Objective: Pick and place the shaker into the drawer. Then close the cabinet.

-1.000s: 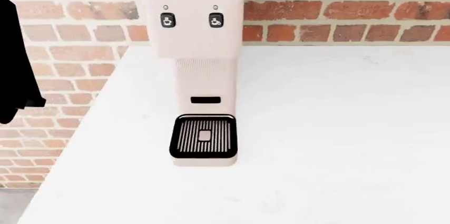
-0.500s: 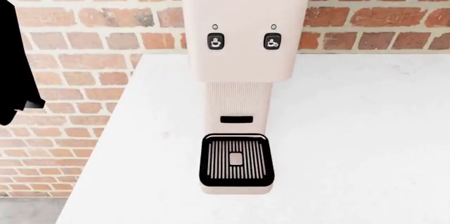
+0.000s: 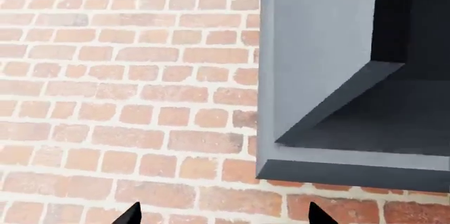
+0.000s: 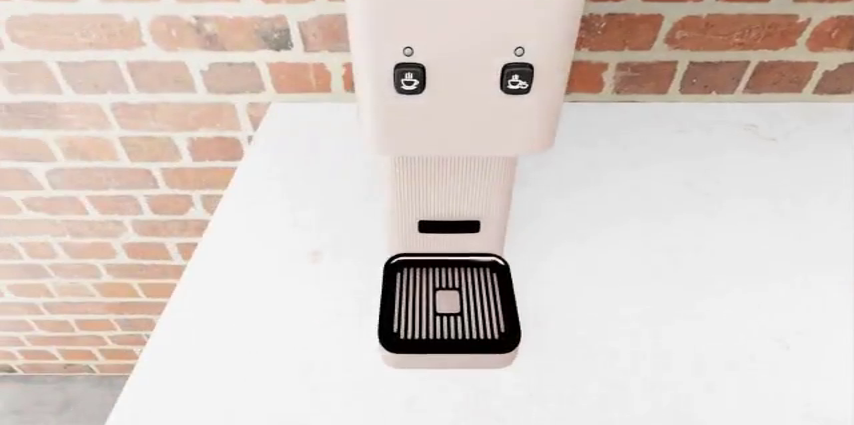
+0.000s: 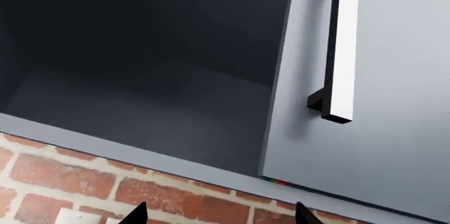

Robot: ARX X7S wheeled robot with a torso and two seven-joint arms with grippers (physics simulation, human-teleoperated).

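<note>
The shaker is out of view in every frame, and so is the drawer. Of the cabinet, only the white worktop [image 4: 694, 245] shows in the head view; its fronts are hidden below. Neither arm appears in the head view. In the left wrist view my left gripper [image 3: 223, 215] is open, its two black tips wide apart against a brick wall with nothing between them. My right gripper [image 5: 220, 215] is open too, its tips over brick just below an open grey wall unit.
A beige coffee machine [image 4: 461, 95] with a black drip tray [image 4: 449, 307] stands on the worktop against the brick wall [image 4: 120, 145]. An open grey wall unit [image 3: 316, 76] hangs beside the left gripper. A grey door [image 5: 380, 145] with a black bar handle [image 5: 338, 50] is near the right gripper.
The head view shifted a second ago, so the coffee machine now sits further right and lower. The black arm at the left edge has left the head view.
</note>
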